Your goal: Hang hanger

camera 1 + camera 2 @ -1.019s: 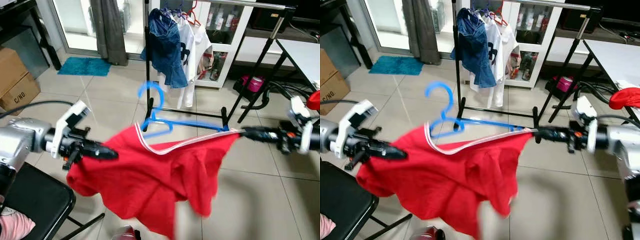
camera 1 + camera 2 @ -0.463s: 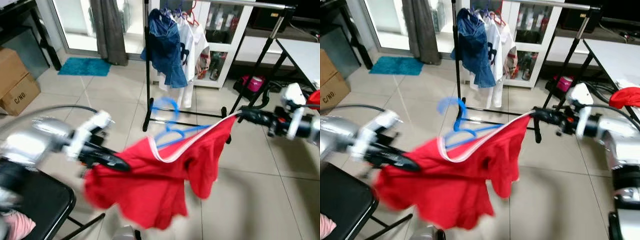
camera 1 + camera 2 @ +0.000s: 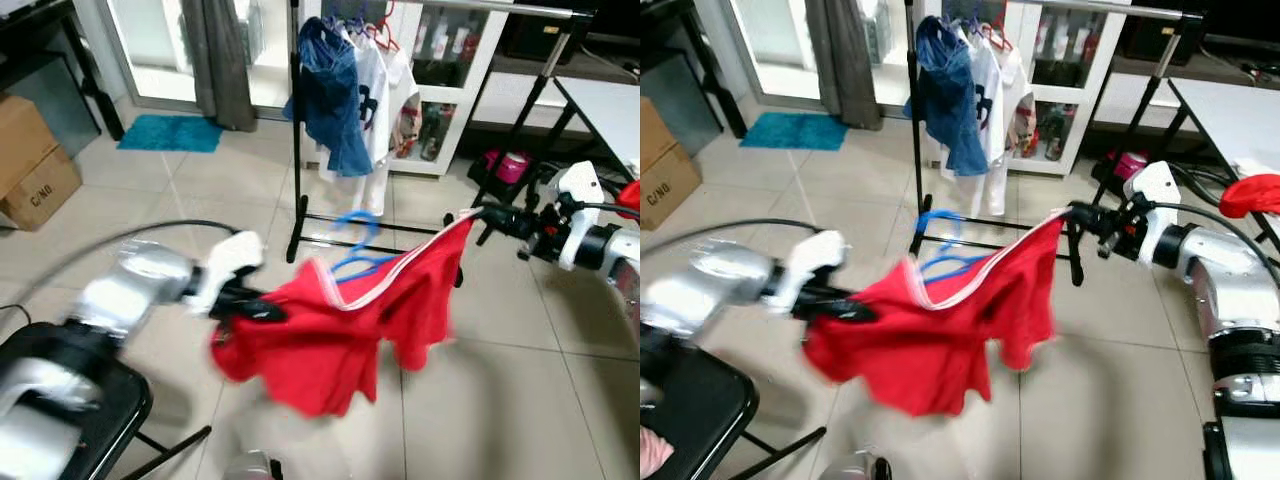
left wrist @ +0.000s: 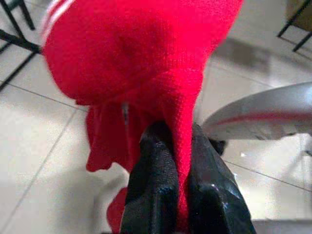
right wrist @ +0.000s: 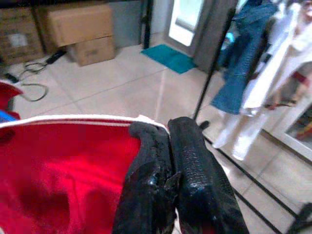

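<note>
A red shirt (image 3: 340,315) with a white-trimmed neck hangs on a blue hanger (image 3: 355,250), stretched in the air between my two arms. My left gripper (image 3: 270,313) is shut on the shirt's left shoulder, and its black fingers (image 4: 156,190) pinch a fold of red cloth. On the right shoulder my right gripper (image 3: 478,212) is shut, its fingertips (image 5: 165,146) pressed together on the white-trimmed edge. The blue hook rises above the collar. Behind stands a black clothes rack (image 3: 296,140) with a silver top rail (image 3: 1140,12).
A denim garment (image 3: 330,90) and a white shirt (image 3: 380,110) hang at the rack's left end. A black chair (image 3: 70,400) is at my lower left. Cardboard boxes (image 3: 30,160) sit far left, a white table (image 3: 610,110) at right, a teal mat (image 3: 170,133) by the door.
Both arms have drawn closer together and moved toward the rack. The shirt, spread wide before, now hangs bunched and narrower, and the blue hook sits further right, nearer the rack.
</note>
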